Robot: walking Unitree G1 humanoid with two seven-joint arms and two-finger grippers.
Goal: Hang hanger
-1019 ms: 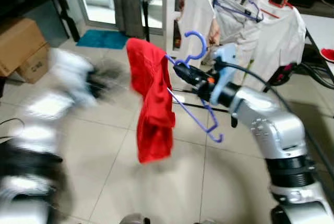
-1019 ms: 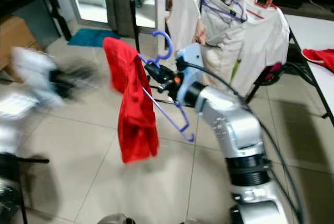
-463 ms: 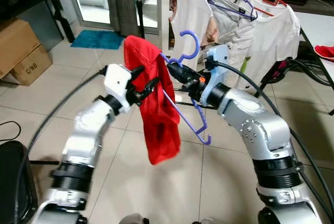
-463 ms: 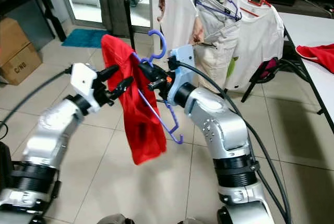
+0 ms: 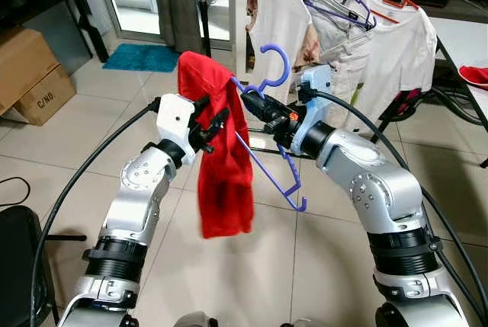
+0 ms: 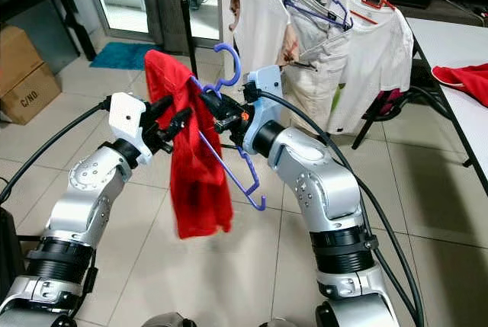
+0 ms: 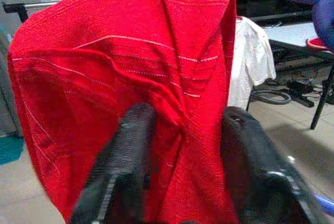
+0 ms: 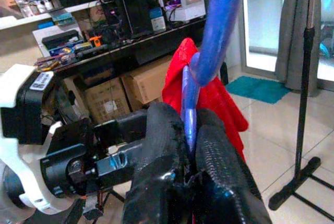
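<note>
Your right gripper (image 5: 255, 104) is clamped on the stiff, violet-blue plastic hanger (image 5: 271, 140) below its hook, centre frame. Keep that hold. The soft red garment (image 5: 221, 152) could slip off; your left gripper (image 5: 211, 123) is spread open against it.

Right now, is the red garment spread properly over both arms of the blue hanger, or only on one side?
Only on one side. The red garment hangs bunched from one arm of the blue hanger; the other arm slopes down bare. The right gripper holds the hanger near its hook.

The hanger (image 5: 271, 125) looks like smooth, glossy blue plastic; the red garment (image 5: 221, 152) is matt knit cloth. Silver arms look satin; the floor (image 5: 320, 266) is glazed tile.
</note>
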